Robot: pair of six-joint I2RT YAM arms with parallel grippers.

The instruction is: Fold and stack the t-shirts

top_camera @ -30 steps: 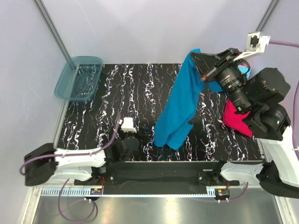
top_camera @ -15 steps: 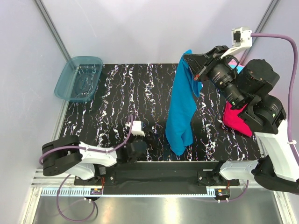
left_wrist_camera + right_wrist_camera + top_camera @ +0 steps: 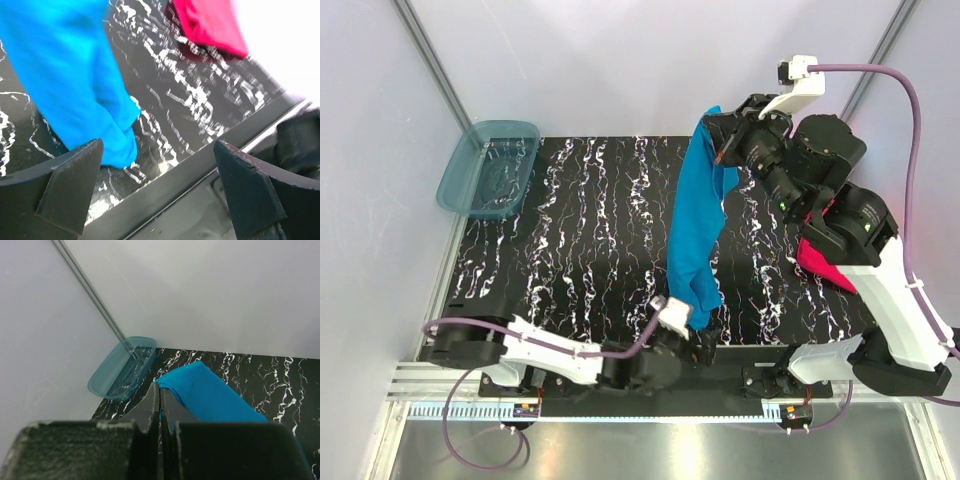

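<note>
The large teal-blue t-shirt hangs in a long drape from my right gripper, held high over the back of the table. In the right wrist view the jaws are shut on the shirt's top edge. Its lower end reaches down to the marbled table near the front edge. My left gripper sits low at the front edge just below that end, open, with nothing between its fingers. A magenta-red t-shirt lies folded at the right side, also seen as a red shirt from the left wrist.
A translucent teal tub stands at the table's back left corner, the same tub showing in the right wrist view. The black front rail runs beside the left gripper. Grey walls close in the back and sides.
The right gripper has carried the teal-blue shirt left and slightly lower, so it hangs straighter. The left arm has swung right along the front edge to the shirt's lower end.
</note>
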